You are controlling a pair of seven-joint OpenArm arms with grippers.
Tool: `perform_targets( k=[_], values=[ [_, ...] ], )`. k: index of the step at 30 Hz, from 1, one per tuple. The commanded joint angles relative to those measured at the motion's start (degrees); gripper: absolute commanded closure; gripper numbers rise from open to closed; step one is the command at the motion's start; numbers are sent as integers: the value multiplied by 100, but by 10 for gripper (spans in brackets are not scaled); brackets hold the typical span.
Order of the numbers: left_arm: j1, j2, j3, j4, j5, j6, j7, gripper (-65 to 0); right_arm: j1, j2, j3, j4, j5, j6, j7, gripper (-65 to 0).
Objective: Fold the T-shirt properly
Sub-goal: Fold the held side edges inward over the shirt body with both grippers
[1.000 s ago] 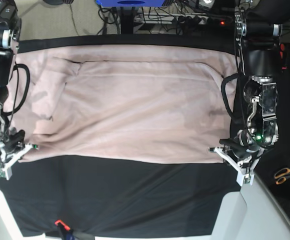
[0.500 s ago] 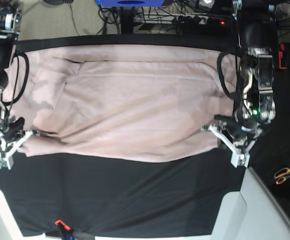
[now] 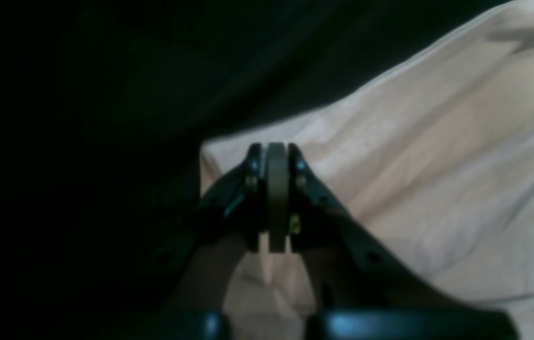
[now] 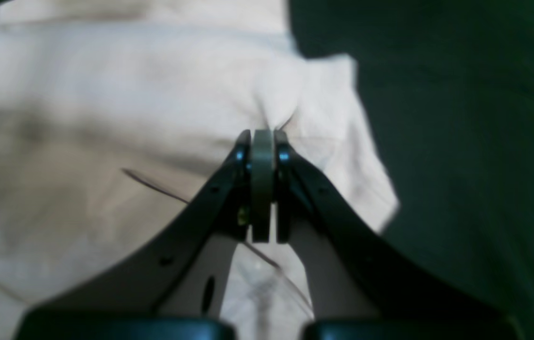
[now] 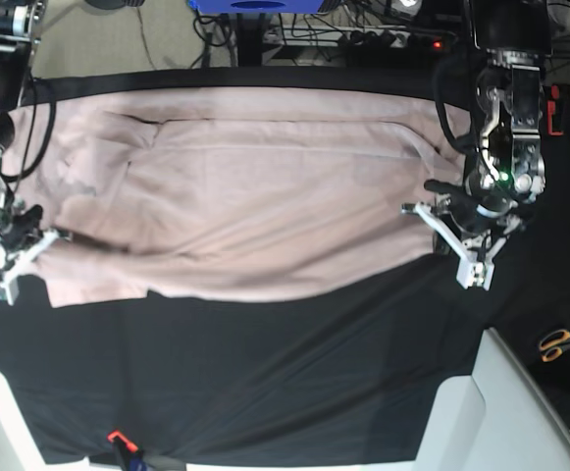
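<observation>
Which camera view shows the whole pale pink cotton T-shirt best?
The base view: the pale pink cotton T-shirt is spread across the black tablecloth there, nearly all in frame. Each wrist view shows only one blurred corner, pinched in the left hand or the right hand.

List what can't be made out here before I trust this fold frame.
- T-shirt neck label: not visible in any view.
- Pinch point: both wrist views are blurred, and the shut jaws of the left gripper and right gripper cover the cloth edge, so the number of layers held is unclear.
- Scissors: base view, too small for detail.
- Black tablecloth: cut off at the frame edges.
</observation>
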Motion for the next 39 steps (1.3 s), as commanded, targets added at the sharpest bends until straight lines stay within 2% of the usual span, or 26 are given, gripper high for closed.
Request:
perform_targets(
  k=[1, 7, 12, 29, 39],
  values=[
    [-20, -117, -26, 135, -22, 19, -113, 0, 59, 111, 46, 173, -7, -18, 90, 0],
    [209, -126, -35, 320, -31, 19, -113, 0, -55, 199, 63, 270, -7, 0, -59, 0],
    [402, -161, -369, 575, -31, -7, -104, 0, -266, 199, 72, 507, -7, -9, -77, 0],
    [912, -161, -378, 847, -22, -7, -113, 0, -759, 190, 81, 1088, 1, -18, -499, 0],
    [1123, -161, -387, 997, 13, -7, -121, 0, -1207, 172, 90, 1492, 19, -18, -516, 0]
  ],
)
